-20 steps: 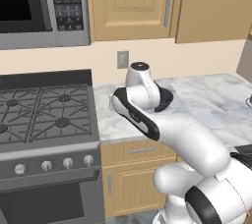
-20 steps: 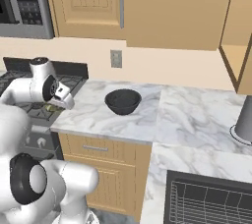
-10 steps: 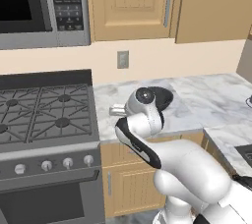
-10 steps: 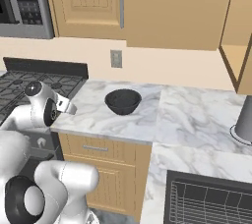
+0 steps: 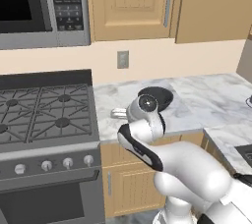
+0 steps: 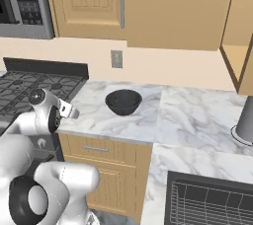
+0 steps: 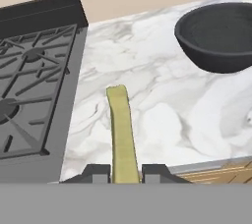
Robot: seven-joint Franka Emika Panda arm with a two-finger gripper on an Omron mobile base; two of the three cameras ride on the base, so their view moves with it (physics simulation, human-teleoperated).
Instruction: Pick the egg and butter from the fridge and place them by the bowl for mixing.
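A white-and-grey veined marble counter (image 7: 157, 95) lay beside a black cast-iron gas stove (image 7: 34, 85). On the marble stood the bowl (image 7: 216, 36), shallow, round, matte dark grey. The butter (image 7: 121, 129), a thin yellowish-olive stick, jutted forward over the counter's near edge, well short of the bowl. The arm was bent low at counter height, and the gripper (image 7: 125, 173) had its jaws narrowed, clamping the butter.

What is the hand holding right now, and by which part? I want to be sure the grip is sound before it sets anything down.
The hand holds the butter, pinched at its near end; the rest juts out over the counter.
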